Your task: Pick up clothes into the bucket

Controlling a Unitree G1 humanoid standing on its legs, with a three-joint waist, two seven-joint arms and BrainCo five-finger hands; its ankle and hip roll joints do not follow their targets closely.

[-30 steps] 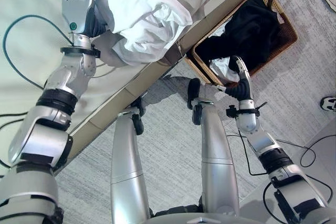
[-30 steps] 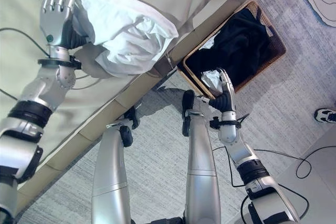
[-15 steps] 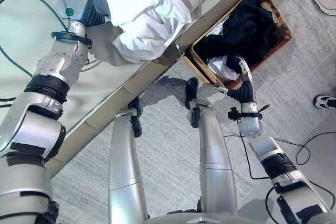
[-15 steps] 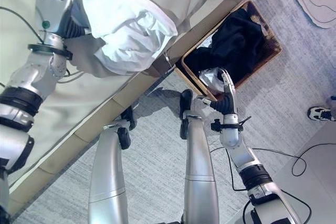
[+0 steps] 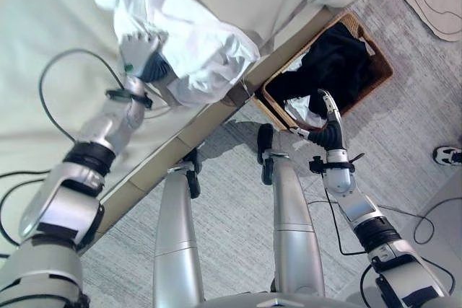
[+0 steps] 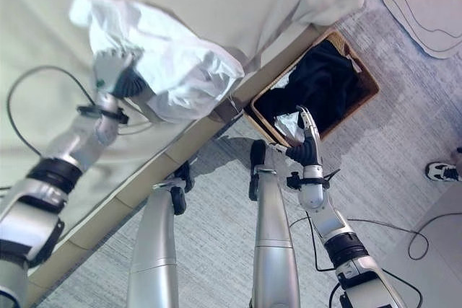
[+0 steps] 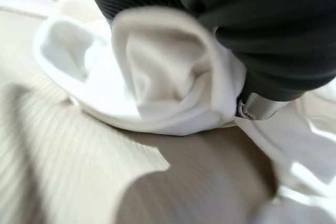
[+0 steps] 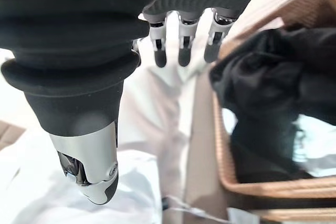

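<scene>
Bed (image 5: 43,27) with pale cover runs across the upper left. White garment (image 5: 195,41) lies bunched at the bed's edge, partly overhanging it. Wicker basket (image 5: 377,63) sits on the grey carpet (image 5: 231,200) just beside the bed corner, black clothing (image 5: 339,55) and some white cloth inside. Left hand (image 5: 141,55) clenched in the white garment, folds wrapped round it. Right hand (image 5: 328,110) hangs at the basket's near rim, fingers straight, holding nothing
</scene>
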